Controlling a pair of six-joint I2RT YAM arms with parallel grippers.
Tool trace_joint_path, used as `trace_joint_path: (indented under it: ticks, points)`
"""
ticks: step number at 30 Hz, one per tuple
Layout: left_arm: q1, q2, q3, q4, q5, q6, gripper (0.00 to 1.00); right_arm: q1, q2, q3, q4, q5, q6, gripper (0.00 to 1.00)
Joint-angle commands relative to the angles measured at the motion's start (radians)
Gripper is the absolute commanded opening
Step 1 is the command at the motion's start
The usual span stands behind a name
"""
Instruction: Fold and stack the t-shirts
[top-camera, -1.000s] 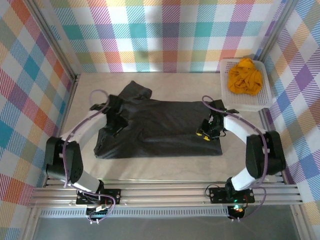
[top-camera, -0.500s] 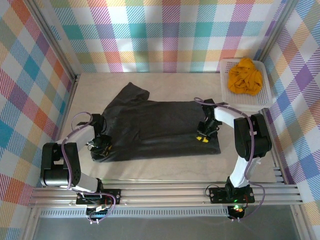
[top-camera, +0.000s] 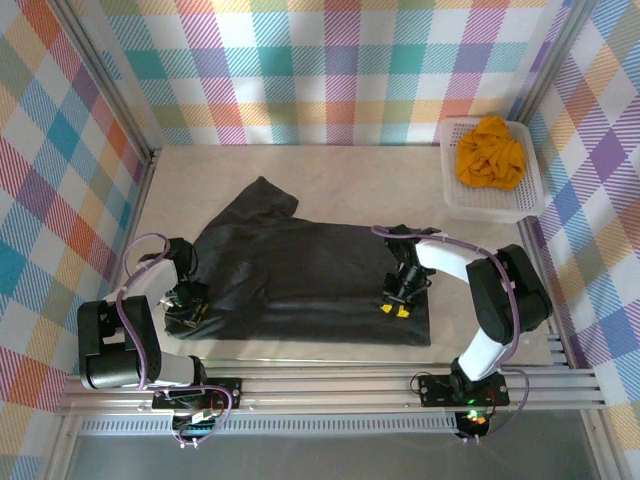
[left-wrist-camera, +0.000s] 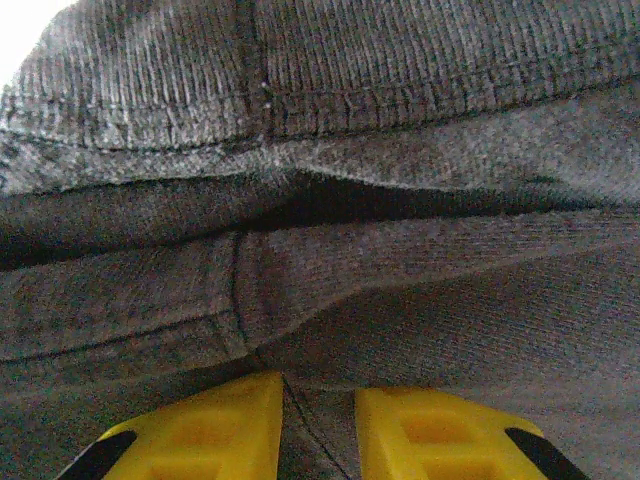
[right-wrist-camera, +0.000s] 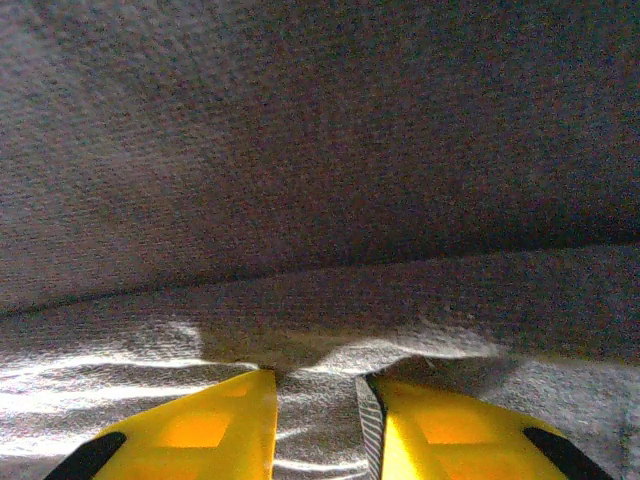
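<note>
Grey shirt (top-camera: 320, 265) spread across the middle of the table (top-camera: 330, 170), one sleeve angled to the far left, what looks like a doubled layer along the near edge. Orange shirt (top-camera: 490, 155) bunched in the basket (top-camera: 452, 205) at the far right corner, well apart, not yet folded.

Left gripper (top-camera: 186, 310) at the grey shirt's near left corner, jaws almost together, pinching a hemmed fold. Right gripper (top-camera: 395, 306) on the shirt's right side near the front edge, jaws still part open at a ridge of cloth.

Likely trouble: shallow pinches slipping off mid-lift, or two layers caught instead of one, dragging the whole shirt. Also possible: a skewed fold from uneven pull between the sides.
</note>
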Motion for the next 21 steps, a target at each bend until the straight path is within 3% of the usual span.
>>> trace_joint_path:
  ticks: [1,6,10,17,21]
  points:
    - [0.027,0.013,0.021,-0.062,-0.081,0.042,0.28,0.004,-0.009,0.01,-0.055,0.091,0.009,0.33]
    - [-0.085,-0.026,0.239,-0.11,-0.181,0.055,0.5,0.004,-0.155,0.125,-0.045,0.185,-0.01,0.46]
    - [-0.214,0.175,0.545,-0.1,-0.273,0.187,0.57,-0.031,-0.17,0.202,0.056,0.19,-0.082,0.51]
    - [-0.239,0.643,1.059,0.048,-0.151,0.483,0.64,-0.199,-0.036,0.284,0.448,-0.148,-0.155,0.61]
    - [-0.218,0.826,1.223,0.186,-0.069,0.555,0.66,-0.23,0.082,0.46,0.373,-0.152,-0.2,0.61]
